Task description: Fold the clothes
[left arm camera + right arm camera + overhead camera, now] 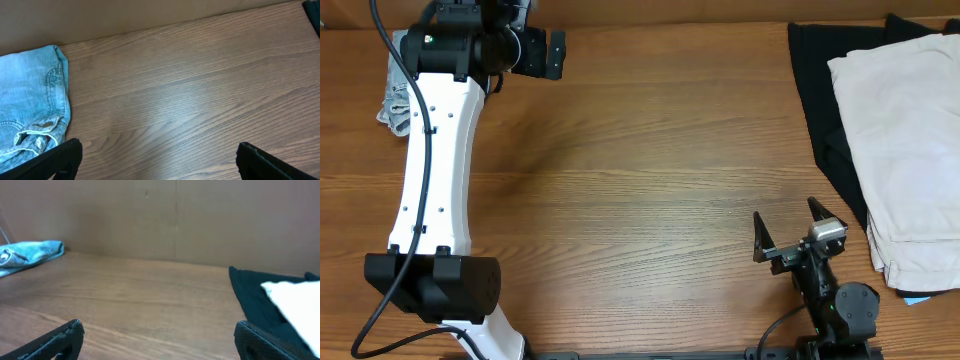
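Note:
The light-blue denim shorts point(396, 95) lie folded at the far left of the table, mostly hidden under my left arm in the overhead view. They show at the left edge of the left wrist view point(30, 100) and far off in the right wrist view point(30, 254). My left gripper point(555, 53) is open and empty, just right of the shorts, with bare wood between its fingers point(157, 162). My right gripper point(788, 228) is open and empty near the front right; its fingers frame bare wood in the right wrist view point(157, 340).
A cream-white garment point(910, 140) lies on a black garment point(825, 90) at the right edge, close to my right gripper. Both also show in the right wrist view, white point(297, 297) over black point(250, 297). A brown wall point(175, 220) backs the table.

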Controlling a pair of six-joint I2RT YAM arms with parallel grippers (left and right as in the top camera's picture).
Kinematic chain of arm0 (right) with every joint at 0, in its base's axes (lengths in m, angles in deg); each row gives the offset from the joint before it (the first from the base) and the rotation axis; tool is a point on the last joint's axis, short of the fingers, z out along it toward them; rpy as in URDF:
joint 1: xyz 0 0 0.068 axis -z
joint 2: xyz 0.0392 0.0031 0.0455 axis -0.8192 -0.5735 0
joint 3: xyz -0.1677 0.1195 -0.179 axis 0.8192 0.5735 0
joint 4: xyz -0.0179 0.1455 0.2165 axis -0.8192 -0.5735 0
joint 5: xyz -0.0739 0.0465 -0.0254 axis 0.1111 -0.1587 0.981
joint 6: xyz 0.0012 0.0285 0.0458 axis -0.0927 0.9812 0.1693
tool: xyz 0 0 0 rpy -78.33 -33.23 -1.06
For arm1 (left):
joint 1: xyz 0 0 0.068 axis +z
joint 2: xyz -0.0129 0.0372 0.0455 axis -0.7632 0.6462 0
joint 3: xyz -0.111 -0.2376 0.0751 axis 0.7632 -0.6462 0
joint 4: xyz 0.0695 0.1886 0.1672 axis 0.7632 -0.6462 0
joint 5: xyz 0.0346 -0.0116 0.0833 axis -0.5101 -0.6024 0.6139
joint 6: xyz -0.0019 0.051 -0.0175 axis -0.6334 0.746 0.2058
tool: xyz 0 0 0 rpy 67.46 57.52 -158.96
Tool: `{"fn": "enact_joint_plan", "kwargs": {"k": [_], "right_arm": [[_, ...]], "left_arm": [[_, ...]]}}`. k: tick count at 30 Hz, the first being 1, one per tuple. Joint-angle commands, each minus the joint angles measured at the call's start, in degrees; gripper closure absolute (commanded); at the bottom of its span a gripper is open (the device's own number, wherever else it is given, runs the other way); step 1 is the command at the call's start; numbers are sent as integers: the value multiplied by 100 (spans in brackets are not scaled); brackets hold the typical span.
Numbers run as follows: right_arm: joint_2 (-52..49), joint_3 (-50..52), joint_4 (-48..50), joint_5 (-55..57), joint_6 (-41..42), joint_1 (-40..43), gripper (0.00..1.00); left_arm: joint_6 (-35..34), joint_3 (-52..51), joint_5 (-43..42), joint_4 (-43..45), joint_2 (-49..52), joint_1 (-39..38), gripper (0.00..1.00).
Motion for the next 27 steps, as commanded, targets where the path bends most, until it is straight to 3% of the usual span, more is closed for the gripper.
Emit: {"fn": "enact_joint_plan", "kwargs": {"k": [1,27], "right_arm": [[140,57,37,168,-44,57,0],[136,57,44,120,-20,35,0]], "left_arm": [[153,50,15,7,55,-37,0],[153,50,15,-192,39,-35,0]]}}
